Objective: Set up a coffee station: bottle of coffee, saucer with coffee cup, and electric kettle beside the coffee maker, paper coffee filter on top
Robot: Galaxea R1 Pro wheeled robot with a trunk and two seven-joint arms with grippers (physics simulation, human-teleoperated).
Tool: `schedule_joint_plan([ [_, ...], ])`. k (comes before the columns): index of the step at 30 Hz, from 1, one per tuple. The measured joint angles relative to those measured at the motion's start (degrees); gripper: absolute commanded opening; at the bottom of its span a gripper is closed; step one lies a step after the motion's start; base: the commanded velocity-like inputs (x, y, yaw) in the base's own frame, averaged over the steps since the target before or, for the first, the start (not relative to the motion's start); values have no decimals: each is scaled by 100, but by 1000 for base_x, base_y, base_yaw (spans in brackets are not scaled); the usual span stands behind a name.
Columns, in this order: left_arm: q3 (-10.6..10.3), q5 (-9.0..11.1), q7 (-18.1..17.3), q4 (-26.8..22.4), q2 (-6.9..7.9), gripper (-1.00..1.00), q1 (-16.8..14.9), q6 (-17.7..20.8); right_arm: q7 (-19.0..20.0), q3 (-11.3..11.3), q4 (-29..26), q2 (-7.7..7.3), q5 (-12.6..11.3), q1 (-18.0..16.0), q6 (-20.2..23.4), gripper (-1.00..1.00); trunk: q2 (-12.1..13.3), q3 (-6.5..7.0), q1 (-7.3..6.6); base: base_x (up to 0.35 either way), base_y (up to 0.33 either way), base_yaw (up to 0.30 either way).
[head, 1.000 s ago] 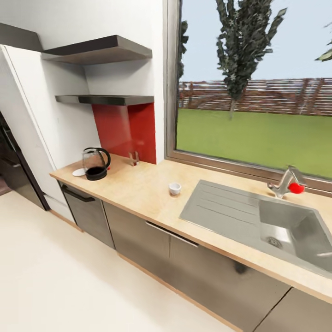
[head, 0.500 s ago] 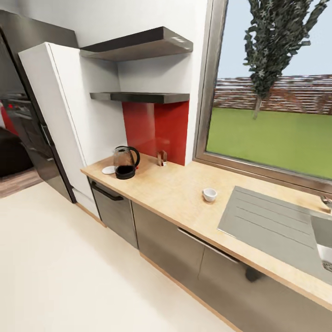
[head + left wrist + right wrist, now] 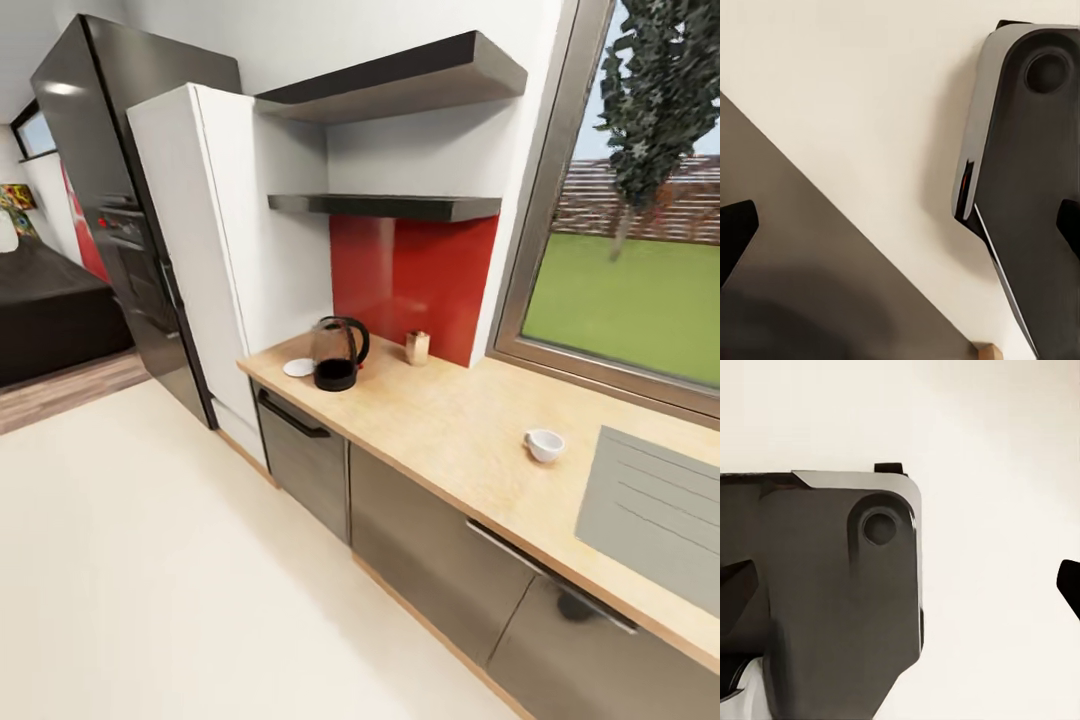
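Facing the counter from the floor (image 3: 150, 560), you are looking over the pieces, with both grippers (image 3: 900, 225) spread and holding nothing. Nearest, the coffee cup (image 3: 544, 444) is sitting mid-countertop (image 3: 450, 430); farther, the electric kettle (image 3: 336, 353) and saucer (image 3: 298, 367) are standing at its left end. You are needing the shelf (image 3: 385, 206) next.

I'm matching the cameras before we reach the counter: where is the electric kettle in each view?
Head view: the electric kettle stands near the left end of the countertop, below the shelves, beside the saucer.
Left wrist view: the camera faces the pale floor.
Right wrist view: the camera faces the pale floor.
Shared landmark: the pale floor.
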Motion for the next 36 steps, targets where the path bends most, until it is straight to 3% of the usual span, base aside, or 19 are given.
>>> schedule_joint_plan([
  [36, 1, 0, -4, 1, -8, 100, 0, -110, -1, 1, 1, 0, 0, -1, 0, 100, -1, -187, -1, 275, 222, 239],
])
